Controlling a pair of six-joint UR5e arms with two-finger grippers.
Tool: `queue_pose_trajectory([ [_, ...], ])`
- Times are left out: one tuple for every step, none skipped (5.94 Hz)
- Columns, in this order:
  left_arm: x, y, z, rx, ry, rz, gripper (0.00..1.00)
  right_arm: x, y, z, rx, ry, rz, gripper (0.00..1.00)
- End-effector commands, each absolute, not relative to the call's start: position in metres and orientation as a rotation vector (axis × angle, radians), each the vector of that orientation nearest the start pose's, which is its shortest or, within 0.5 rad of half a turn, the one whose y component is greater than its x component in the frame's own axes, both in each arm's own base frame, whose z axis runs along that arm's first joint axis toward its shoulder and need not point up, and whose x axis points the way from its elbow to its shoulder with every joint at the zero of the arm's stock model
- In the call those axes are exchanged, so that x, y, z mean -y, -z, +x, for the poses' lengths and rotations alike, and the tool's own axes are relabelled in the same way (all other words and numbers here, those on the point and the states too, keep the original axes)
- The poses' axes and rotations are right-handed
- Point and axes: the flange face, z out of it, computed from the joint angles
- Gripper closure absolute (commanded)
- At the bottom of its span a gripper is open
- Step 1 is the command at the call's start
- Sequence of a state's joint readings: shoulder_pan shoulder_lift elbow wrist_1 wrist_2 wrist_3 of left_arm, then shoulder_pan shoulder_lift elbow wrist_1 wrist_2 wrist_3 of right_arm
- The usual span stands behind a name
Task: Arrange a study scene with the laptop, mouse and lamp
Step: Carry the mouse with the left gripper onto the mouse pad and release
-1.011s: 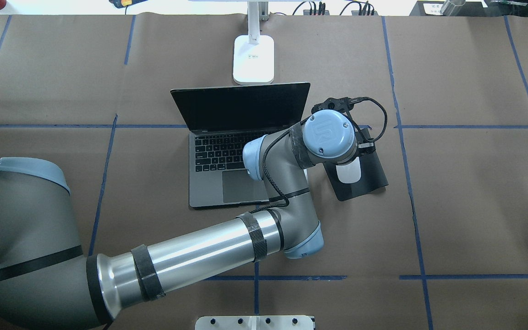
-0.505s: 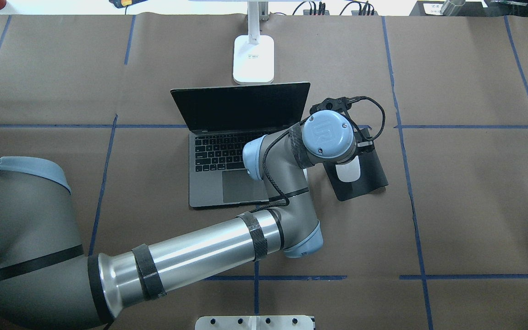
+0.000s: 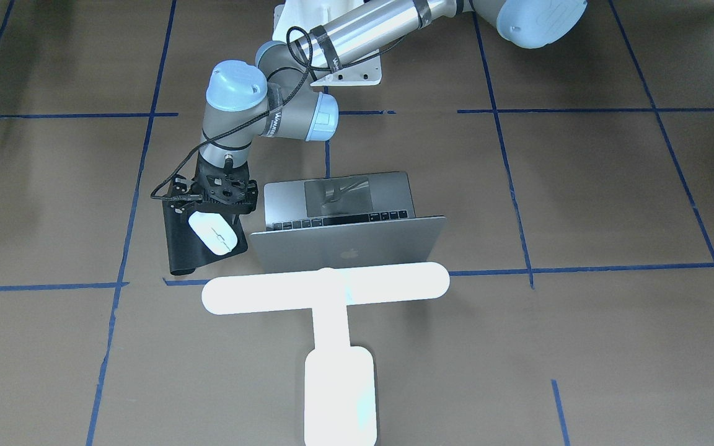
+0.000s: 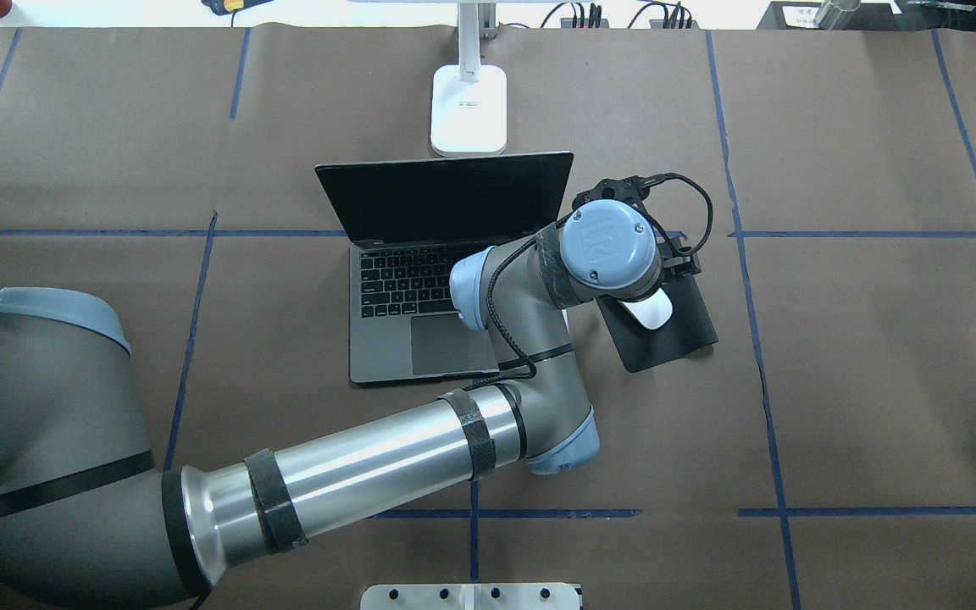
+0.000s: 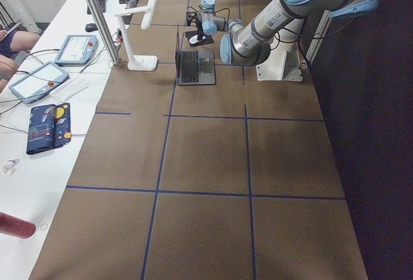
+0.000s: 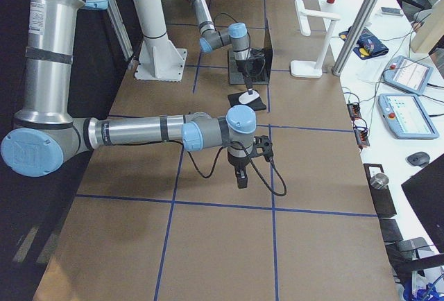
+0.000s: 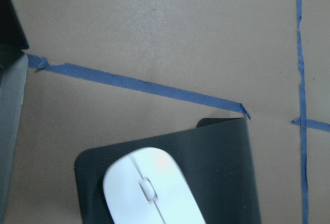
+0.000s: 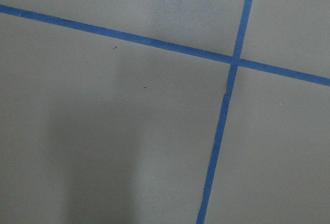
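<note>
The open silver-grey laptop [image 4: 420,339] stands mid-table, with its apple-logo lid [image 3: 348,248] facing the lamp. The bright-white T-shaped lamp [image 3: 326,288] stands just behind it, and its base [image 4: 468,110] shows in the overhead view. The white mouse [image 3: 212,233] lies over the black mat [image 3: 180,248], to the right of the laptop as the overhead view shows it. My left gripper [image 3: 217,207] points down on the mouse's near end and is open above it. The left wrist view shows the mouse [image 7: 152,193] but no fingers. My right gripper [image 6: 241,176] hangs over bare table; I cannot tell whether it is open or shut.
A white bolted stand [image 4: 471,596] sits at the table's near edge. Blue tape lines [image 4: 861,234] grid the brown table cover. A side bench with tablets [image 5: 35,80] and a metal post [image 5: 97,15] runs along the far edge.
The left wrist has hardly moved. The mouse has turned and slid towards the mat's far side.
</note>
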State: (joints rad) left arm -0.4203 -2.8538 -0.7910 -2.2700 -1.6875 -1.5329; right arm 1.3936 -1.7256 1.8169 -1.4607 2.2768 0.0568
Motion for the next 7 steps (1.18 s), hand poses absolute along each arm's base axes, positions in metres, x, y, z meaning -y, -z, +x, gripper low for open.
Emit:
queue_pose_trajectory([
  [0.471,-0.024,0.726,-1.195,0.229,0.095,0.00,0.446,-0.600,-0.009,0.724,0.187,0.115,0.00],
  [0.458,-0.041,0.695,-1.190,0.215,0.074,0.00,0.446,-0.599,-0.006,0.717,0.184,0.123,0.00],
  [0.441,-0.064,0.656,-1.176,0.194,0.036,0.00,0.445,-0.599,-0.005,0.715,0.173,0.121,0.00],
  [0.423,-0.074,0.611,-1.158,0.185,0.012,0.00,0.445,-0.604,-0.005,0.717,0.171,0.110,0.00],
  [0.407,-0.095,0.560,-1.147,0.133,0.016,0.00,0.453,-0.595,-0.006,0.715,0.180,0.132,0.00],
  [0.405,-0.116,0.500,-1.091,0.066,0.024,0.00,0.459,-0.590,-0.002,0.713,0.179,0.151,0.00],
  [0.396,-0.143,0.439,-1.051,-0.005,0.078,0.00,0.448,-0.608,0.004,0.711,0.160,0.116,0.00],
])
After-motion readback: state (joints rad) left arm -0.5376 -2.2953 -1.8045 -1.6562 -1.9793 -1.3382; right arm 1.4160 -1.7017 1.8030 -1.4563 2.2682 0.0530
